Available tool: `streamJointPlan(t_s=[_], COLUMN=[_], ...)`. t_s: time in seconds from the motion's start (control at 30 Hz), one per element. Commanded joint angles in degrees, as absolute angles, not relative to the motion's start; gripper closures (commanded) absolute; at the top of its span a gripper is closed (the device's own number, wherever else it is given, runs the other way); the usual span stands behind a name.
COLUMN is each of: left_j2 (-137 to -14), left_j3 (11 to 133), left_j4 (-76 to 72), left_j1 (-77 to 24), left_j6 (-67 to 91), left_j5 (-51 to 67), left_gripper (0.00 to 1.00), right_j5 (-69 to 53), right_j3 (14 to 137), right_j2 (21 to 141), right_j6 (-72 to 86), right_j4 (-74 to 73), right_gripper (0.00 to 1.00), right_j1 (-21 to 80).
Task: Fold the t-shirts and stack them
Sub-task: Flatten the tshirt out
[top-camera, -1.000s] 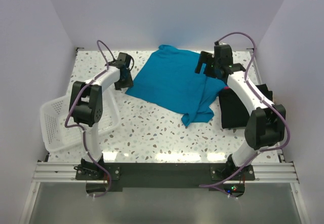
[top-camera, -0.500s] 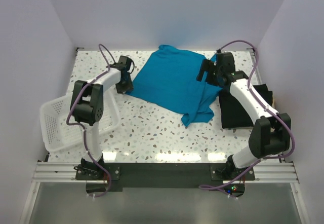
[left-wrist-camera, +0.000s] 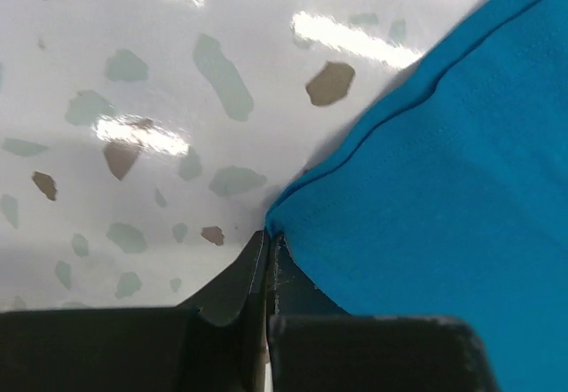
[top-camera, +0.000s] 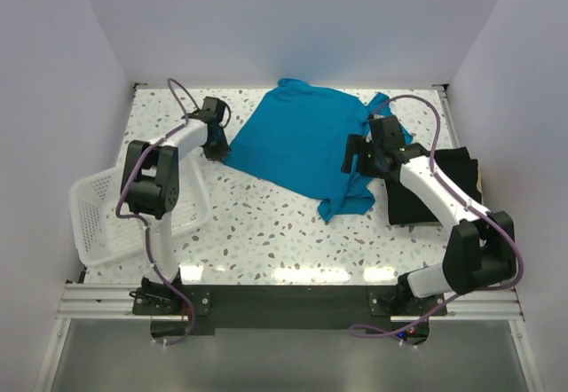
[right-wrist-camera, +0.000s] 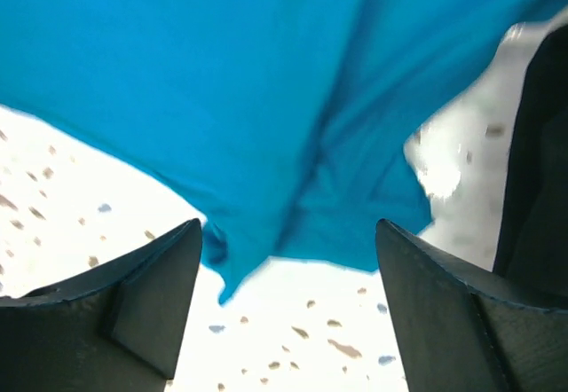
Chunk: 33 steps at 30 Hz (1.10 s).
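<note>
So the teal-blue t-shirt (top-camera: 302, 144) is lying spread out toward the back middle of the speckled counter (top-camera: 266, 232). It's kinda skewed, with a rumpled bit trailing toward the front. Over on its left corner, the left gripper (top-camera: 216, 146) is down low, with its fingers (left-wrist-camera: 231, 286) pinched tight on the very tip of the hem. Meanwhile the right gripper (top-camera: 358, 157) hangs over the shirt's right side, fingers (right-wrist-camera: 151, 294) spread wide with nothing in them, just cloth below. Then the black t-shirt (top-camera: 404, 206) sits in a dark pile by the right edge, just beside the teal one and partly under the right arm. A white mesh basket (top-camera: 93, 223) is off on the left, close to the teal shirt's left corner but well apart from the black one.
</note>
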<state>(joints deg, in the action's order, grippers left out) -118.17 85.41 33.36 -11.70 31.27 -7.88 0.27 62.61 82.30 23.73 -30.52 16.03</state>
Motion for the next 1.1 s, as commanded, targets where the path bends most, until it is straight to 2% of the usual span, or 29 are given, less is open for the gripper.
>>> streamJointPlan(t_s=[0.0,0.07,0.23,0.37,0.47,0.77,0.83,0.87,0.93,0.97,1.07], left_j2=[-116.02,-115.58,-116.19,-116.46,-116.19,-115.58,-115.49,-115.4,-115.4,-115.31,-115.31], left_j3=[88.68,89.29,90.7,90.35,90.35,91.41,91.67,91.84,92.37,92.46,92.99], left_j4=[30.15,28.23,27.07,27.07,26.81,26.98,26.89,26.81,27.07,27.07,27.25], left_j1=[-7.74,-5.63,-4.04,-3.87,-3.17,-2.55,-2.29,-2.11,-1.58,-1.41,-0.27], left_j6=[33.31,33.92,34.28,34.37,34.28,33.31,33.05,32.96,32.61,32.43,31.99], left_j5=[-6.33,-4.58,-1.58,-1.49,-1.14,-0.53,-0.44,-0.35,-0.26,-0.26,-0.44], left_gripper=[1.0,1.0,1.0,1.0,1.0,1.0,1.0,1.0,1.0,1.0,1.0], right_j5=[-1.84,-1.67,-0.18,-0.7,-0.79,-1.14,-1.93,-2.19,-2.37,-1.94,-2.11], right_j3=[58.98,56.7,52.74,52.21,52.82,53.88,53.88,54.14,55.97,56.77,60.2], right_j2=[79.45,78.93,79.45,84.44,88.05,92.28,93.07,93.42,93.69,92.82,87.57], right_j6=[21.53,21.09,21.35,23.37,23.99,25.05,24.96,24.79,24.35,24.35,24.35], right_j4=[-35.06,-35.77,-34.46,-32.96,-33.83,-32.61,-31.91,-32.08,-33.65,-36.62,-44.17], right_gripper=[0.19,0.26,0.28,0.29,0.38,0.49,0.58,0.75,0.95,1.0,1.0], right_j1=[16.79,16.96,17.05,17.05,16.96,16.96,16.88,16.96,16.88,16.96,16.96])
